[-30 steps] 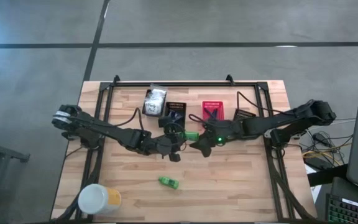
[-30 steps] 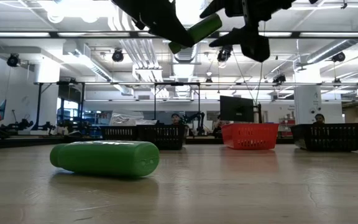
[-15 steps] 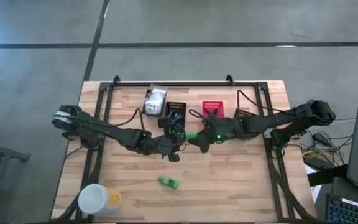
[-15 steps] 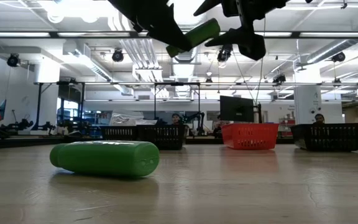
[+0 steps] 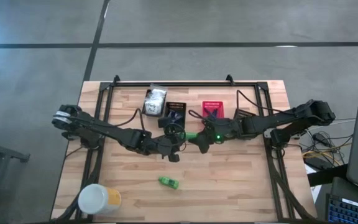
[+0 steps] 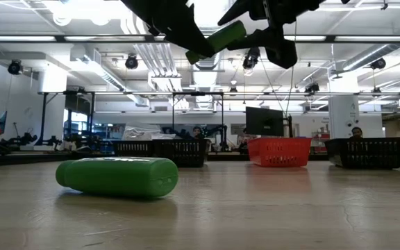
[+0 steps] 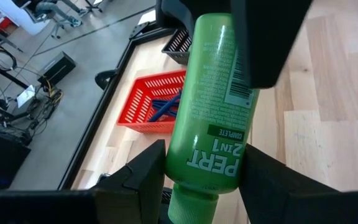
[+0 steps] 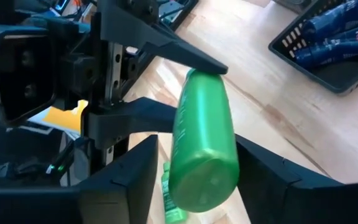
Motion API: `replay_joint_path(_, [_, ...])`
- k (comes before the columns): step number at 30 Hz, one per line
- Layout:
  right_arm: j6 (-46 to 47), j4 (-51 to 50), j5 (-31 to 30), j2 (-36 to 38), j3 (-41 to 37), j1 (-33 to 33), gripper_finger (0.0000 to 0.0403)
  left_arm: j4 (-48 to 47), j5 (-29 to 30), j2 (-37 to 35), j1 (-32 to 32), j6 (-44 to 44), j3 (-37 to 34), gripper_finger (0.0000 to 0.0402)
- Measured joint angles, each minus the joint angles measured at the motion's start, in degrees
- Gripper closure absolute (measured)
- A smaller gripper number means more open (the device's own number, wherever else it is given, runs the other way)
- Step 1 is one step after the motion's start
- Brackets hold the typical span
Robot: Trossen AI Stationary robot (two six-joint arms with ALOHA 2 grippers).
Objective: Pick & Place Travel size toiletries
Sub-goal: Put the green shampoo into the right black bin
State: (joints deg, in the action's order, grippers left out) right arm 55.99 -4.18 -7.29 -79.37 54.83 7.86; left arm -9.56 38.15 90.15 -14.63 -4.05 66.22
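Right now my two grippers meet above the middle of the worktop [image 5: 241,180], a green Pert 2-in-1 bottle [image 5: 191,135] slung between them, up in the air and tilted; my left gripper [image 5: 178,138] has its fingers [image 7: 142,174] pressed on the cap end of it — holding it; my right gripper [image 5: 199,139] has its fingers [image 8: 129,168] on either side of the bottle's other end, close to it, though whether they touch it or stand just apart I cannot tell.

From the low view the held bottle [image 6: 217,39] hangs high over the wood, sloping up toward my right arm; a second green bottle [image 5: 168,182] lies on its side on the worktop, nearer the front edge and well apart from both arms — in the low view it [image 6: 117,176] fills the foreground.

Behind my grippers sit a black basket [image 5: 175,111] holding dark blue items and a red basket [image 5: 212,110] holding blue ones; a crinkly white packet [image 5: 155,101] lies just beside the black basket; a white-and-yellow round tub [image 5: 97,200] stands at the front left corner.
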Motion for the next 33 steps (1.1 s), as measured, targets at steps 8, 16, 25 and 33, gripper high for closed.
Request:
replay_joint_path(8, [-0.04,-0.18,-0.24,0.02,-0.09,-0.04,0.0282,-0.02,-0.04,-0.02,0.00,-0.14,0.00,0.0227])
replay_joint_path(16, [-0.69,-1.95,-0.32,0.02,-0.11,0.02,0.0300,0.07,-1.20,-0.02,-0.11,6.47,-0.02,0.0163])
replay_joint_path(25, [-0.15,-14.27,-1.63,0.74,0.26,0.09,0.0302,-2.95,-0.55,-0.67,-1.33,7.40,-0.02,0.0103])
replay_joint_path(33, [7.37,-44.10,-17.51,7.06,4.84,3.68,0.0306,-13.25,2.03,-2.12,-3.74,13.23,-0.02,0.0103])
